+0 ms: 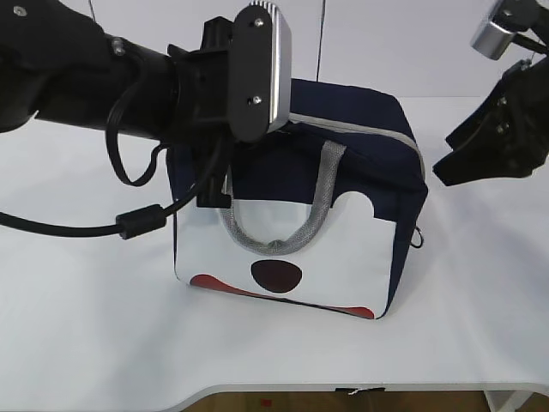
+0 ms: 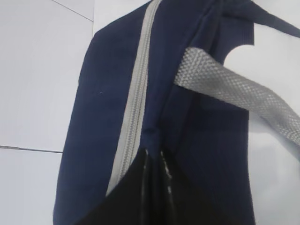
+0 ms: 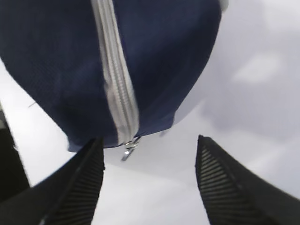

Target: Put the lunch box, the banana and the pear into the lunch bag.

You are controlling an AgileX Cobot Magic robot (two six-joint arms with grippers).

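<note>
Left gripper [image 2: 156, 159] sat closest to the camera, jaws pinched together on a fold of bag [image 1: 343, 146] fabric beside the zipper [image 2: 136, 103]. Right gripper [image 3: 150, 183] hung spread wide, empty, above the zipper pull [image 3: 129, 149] at the bag's end. Bag stood upright mid-table [image 1: 86, 343], zipper closed, white panel facing front, long axis left-right.

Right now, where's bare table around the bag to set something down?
Bare white table lies left of the lunch bag and in front of its white side, and right of it under the open right hand. Crowded: the bag's top-left, where the shut left hand pinches fabric beside the zipper.
</note>
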